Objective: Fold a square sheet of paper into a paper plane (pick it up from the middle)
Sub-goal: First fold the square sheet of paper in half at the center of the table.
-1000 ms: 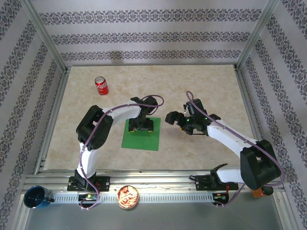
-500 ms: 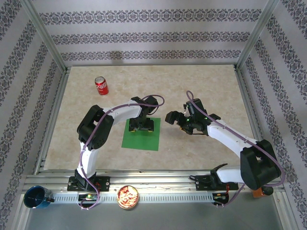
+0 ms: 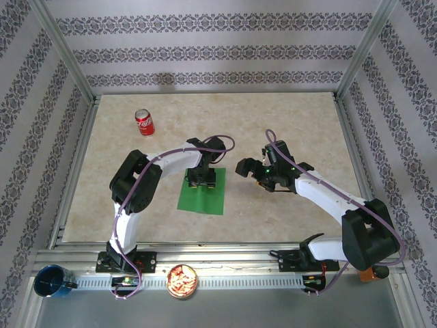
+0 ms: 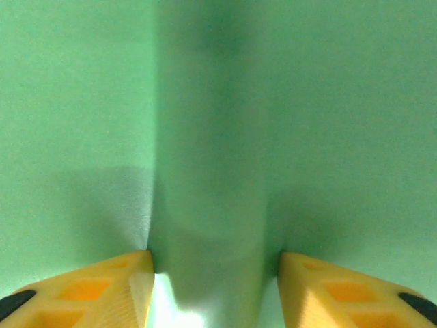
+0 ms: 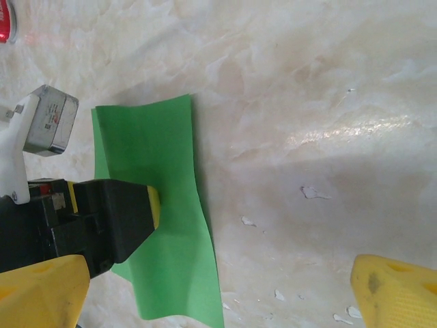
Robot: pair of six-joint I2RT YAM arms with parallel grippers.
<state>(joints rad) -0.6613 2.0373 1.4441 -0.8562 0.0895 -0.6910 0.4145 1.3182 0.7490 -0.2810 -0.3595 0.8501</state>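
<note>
Top external | left pincer (image 3: 202, 183) pinching sheet of paper (image 3: 205, 199) ridge | right pincer (image 3: 250, 171) released

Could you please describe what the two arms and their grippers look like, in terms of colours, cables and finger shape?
Both arms have white link shells with bulky black joint housings, and a thin purple cable loops along each. The left gripper and the right gripper have black bodies. Their fingers are yellow-orange, wedge-shaped, with moulded recessed pockets. A small green light glows near the right wrist.
</note>
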